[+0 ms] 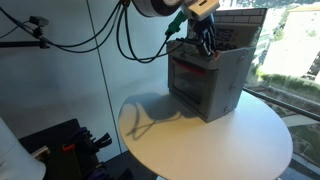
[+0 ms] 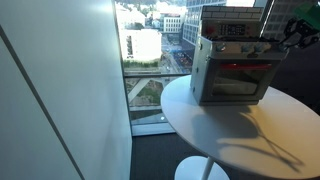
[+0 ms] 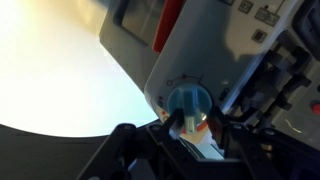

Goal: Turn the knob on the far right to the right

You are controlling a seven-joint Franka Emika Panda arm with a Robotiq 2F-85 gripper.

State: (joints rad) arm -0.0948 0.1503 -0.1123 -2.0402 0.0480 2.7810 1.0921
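Exterior view, table side. Round white table (image 1: 250, 140), smooth matte top, clean curved rim. Boxy grey toy oven (image 1: 205, 85) on it: flat, plastic-looking panels and square corners, parked near the far rim. Black cables (image 1: 120, 35) looping down from the arm overhead. Gripper (image 1: 205, 38) at the oven's upper front corner. Knob not resolvable here, masked by the gripper. Wide bare tabletop in front of the oven.

Exterior view facing the window. Same toy oven (image 2: 232, 72) seen front-on: light grey shell, dark door window (image 2: 240, 72), strip of small controls along the top. Gripper (image 2: 297, 35) dark, pressed in at the right end of that strip as seen here. Knob too small to pick out. Table (image 2: 230, 135) on a single pedestal (image 2: 200, 170), glass wall (image 2: 150, 60) just behind. Open, shadowed tabletop ahead of the oven, rim curving away below.

Wrist view. Knob (image 3: 190, 102): round, glossy, translucent blue, seated on a smooth pale grey panel (image 3: 175, 60) with a faint arc marking above it. Low-centre in frame, near the panel's rounded outer edge. Red part (image 3: 170, 20) further up the face. Gripper (image 3: 200, 130) right at the knob, black jaws flanking it on both sides. Contact blurred, so cannot tell whether clamped or merely straddling. Bright white tabletop filling the left side.
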